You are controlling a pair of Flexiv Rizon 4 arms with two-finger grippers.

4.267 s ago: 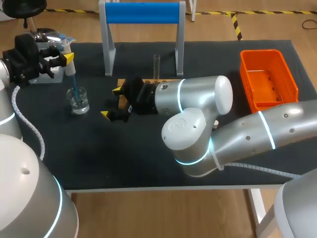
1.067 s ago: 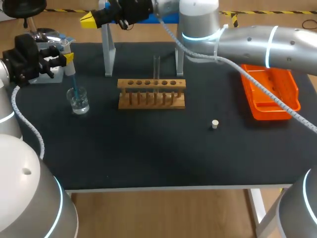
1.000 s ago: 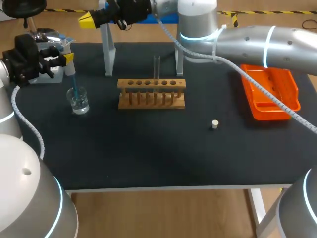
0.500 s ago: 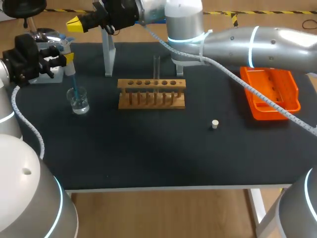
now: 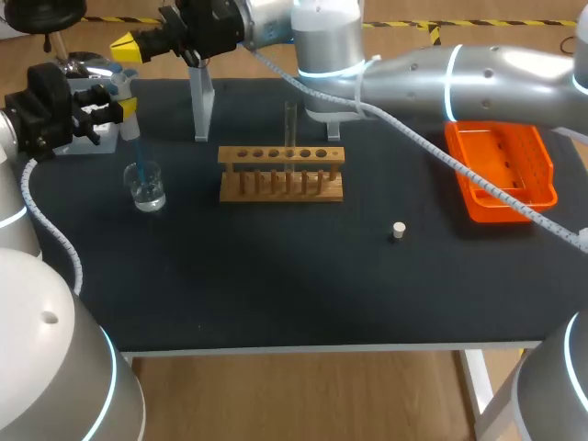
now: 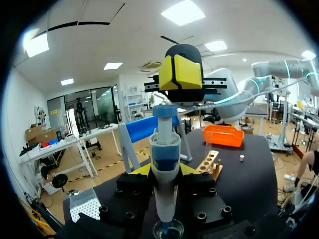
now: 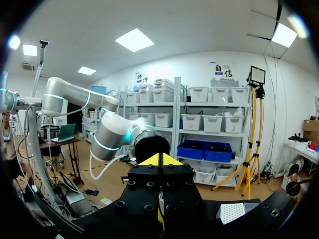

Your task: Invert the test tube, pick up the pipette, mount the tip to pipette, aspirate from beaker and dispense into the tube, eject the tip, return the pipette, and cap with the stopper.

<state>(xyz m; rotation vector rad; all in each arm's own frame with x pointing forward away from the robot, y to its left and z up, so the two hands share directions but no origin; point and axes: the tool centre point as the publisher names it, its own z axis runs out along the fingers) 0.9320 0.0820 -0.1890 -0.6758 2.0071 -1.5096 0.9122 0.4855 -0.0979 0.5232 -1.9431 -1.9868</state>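
The pipette (image 6: 165, 149) stands upright in the left hand (image 5: 125, 106), whose two yellow fingers press on its body from either side. Its blue tip (image 5: 136, 154) dips into the water in the beaker (image 5: 146, 188) near the left end of the desk (image 5: 276, 285). Pipette, beaker and left hand sit exactly where they were in every earlier frame.

Towards the middle is the wooden rack (image 5: 281, 175), with the test tube (image 5: 290, 121) upright in one of its holes. The white stopper (image 5: 398, 231) lies on the bare desk to the right of the rack, well apart from it, and the orange basket (image 5: 501, 161) is at the right end. None of these has shifted.

The right arm is what differs. A few seconds ago its hand hung low in front of the rack with the fingers spread, hiding most of it. Now the arm stretches across the far edge, past the stand (image 5: 198, 92), and the right hand (image 5: 124, 46) is high beyond the far left corner, above the left hand. Its yellow tips are pressed together on nothing. Over the last second it has slid steadily further left
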